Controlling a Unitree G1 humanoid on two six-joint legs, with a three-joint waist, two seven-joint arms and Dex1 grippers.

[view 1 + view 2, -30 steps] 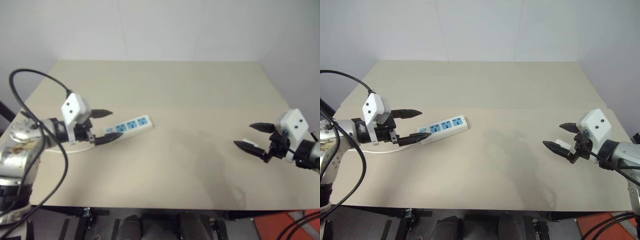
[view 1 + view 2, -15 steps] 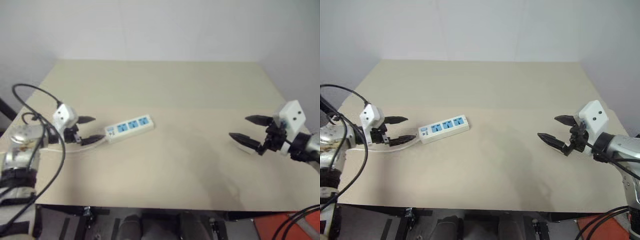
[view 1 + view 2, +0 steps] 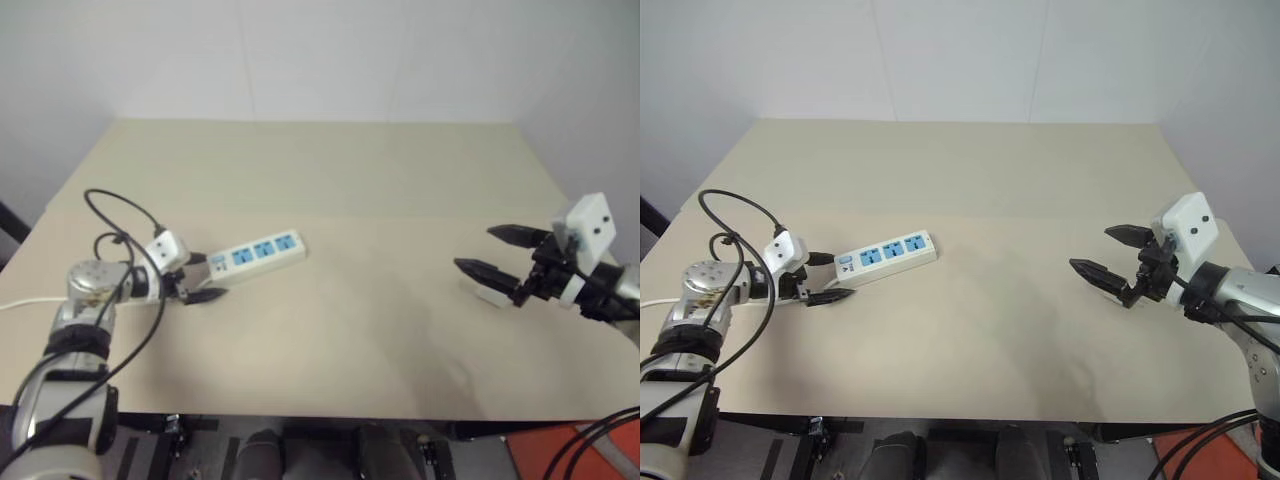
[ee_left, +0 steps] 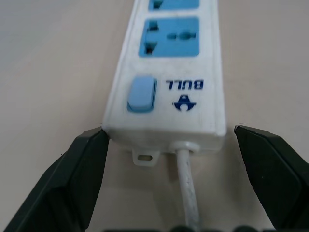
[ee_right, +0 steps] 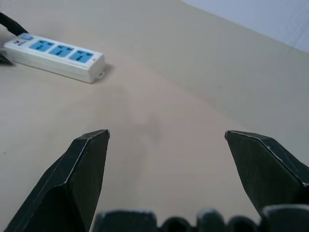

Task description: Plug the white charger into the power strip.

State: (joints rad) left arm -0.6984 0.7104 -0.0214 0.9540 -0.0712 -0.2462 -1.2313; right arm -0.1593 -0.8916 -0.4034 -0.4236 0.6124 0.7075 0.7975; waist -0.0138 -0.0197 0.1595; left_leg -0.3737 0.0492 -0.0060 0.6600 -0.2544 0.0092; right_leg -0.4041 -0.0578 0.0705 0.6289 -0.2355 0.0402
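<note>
A: Left pincer (image 3: 835,276)?

B: Spread wide, holding nothing, low over the beige tabletop (image 3: 980,180). Straddling the switch end of the long flat white plastic power strip (image 3: 885,259), one black fingertip (image 4: 94,145) right at the near corner, the other standing clear of the opposite corner. Touching or not at that first corner: cannot tell.

A: And the strip's lie?

B: Flat, blue sockets up. Long axis running straight away from the left pincer, along the line of its fingers. Pale blue rocker switch (image 4: 142,93) nearest the pincer, then the sockets in a row beyond. Thin white cord (image 4: 186,193) leaving the near end, heading back between the fingers.

A: Right pincer (image 3: 1090,248)?

B: Also gaping wide, empty, raised off the table, aimed across toward the strip, well apart from it.

A: Small plain white charger block (image 3: 488,296)?

B: On the table just under the right pincer's lower finger, partly hidden by it. Facing and long axis: too little showing to tell.
</note>
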